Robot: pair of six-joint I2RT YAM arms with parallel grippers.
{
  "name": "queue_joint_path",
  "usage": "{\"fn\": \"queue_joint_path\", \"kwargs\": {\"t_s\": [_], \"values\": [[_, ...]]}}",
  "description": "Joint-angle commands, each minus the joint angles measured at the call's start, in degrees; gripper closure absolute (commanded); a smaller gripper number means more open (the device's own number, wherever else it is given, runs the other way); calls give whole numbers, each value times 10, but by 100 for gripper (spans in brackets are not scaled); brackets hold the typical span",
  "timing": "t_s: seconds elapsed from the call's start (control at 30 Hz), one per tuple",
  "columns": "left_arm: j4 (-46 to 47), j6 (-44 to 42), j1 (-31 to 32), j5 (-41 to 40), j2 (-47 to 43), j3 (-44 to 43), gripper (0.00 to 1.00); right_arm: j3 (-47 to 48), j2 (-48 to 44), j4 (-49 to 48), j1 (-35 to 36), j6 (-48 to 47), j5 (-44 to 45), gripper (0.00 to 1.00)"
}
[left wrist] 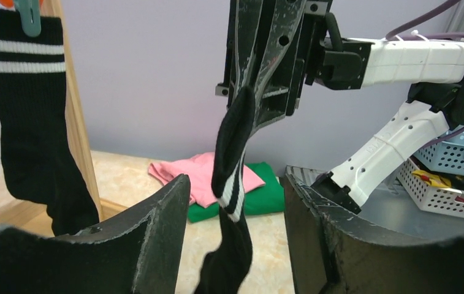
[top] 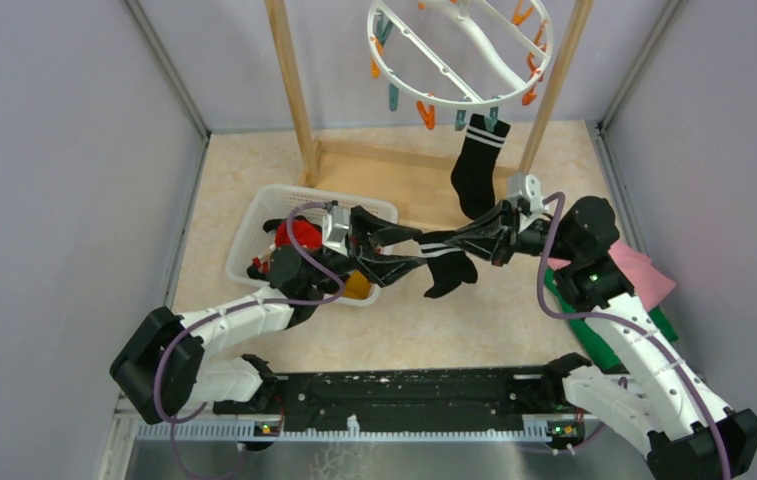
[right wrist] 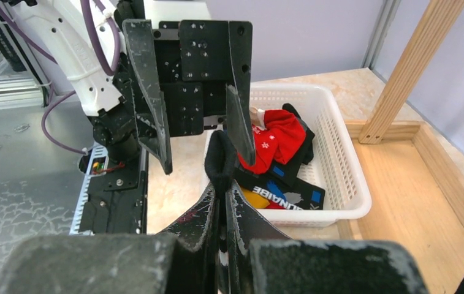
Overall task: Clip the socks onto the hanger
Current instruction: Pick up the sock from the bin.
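Dangling sock (left wrist: 232,153), toe cut off

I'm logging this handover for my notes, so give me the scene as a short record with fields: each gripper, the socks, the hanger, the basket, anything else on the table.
right gripper: shut on the held sock, black with white stripes
left gripper: open, one finger on each side of the held sock, not gripping it
hanger: one hung sock, black with white stripes, clipped by a teal peg
basket: red sock and other socks inside
cloths: pink cloth on green cloth, beside the right arm
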State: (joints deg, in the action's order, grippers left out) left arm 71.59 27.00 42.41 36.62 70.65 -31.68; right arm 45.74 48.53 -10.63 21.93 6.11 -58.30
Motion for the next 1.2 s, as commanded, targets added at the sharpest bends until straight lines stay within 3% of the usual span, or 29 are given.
{"fn": "queue_joint_path", "kwargs": {"t_s": [0.0,0.37,0.5,0.93,1.03,1.13,1.17], "values": [[32,-9,2,3,-15,14,37,7,-1,-29,-7,12,2,100],[86,17,1,2,19,-8,44,11,5,-40,-7,29,0,100],[96,27,1,14,35,-16,58,11,7,-43,-7,32,1,100],[194,62,1,0,69,-16,64,8,9,-43,-8,35,0,100],[195,64,1,4,74,-20,78,9,10,-44,-8,36,1,100],[197,65,1,9,78,-21,100,9,10,-44,-8,35,3,100],[197,65,1,9,78,-19,100,8,10,-44,-8,36,4,100]]}}
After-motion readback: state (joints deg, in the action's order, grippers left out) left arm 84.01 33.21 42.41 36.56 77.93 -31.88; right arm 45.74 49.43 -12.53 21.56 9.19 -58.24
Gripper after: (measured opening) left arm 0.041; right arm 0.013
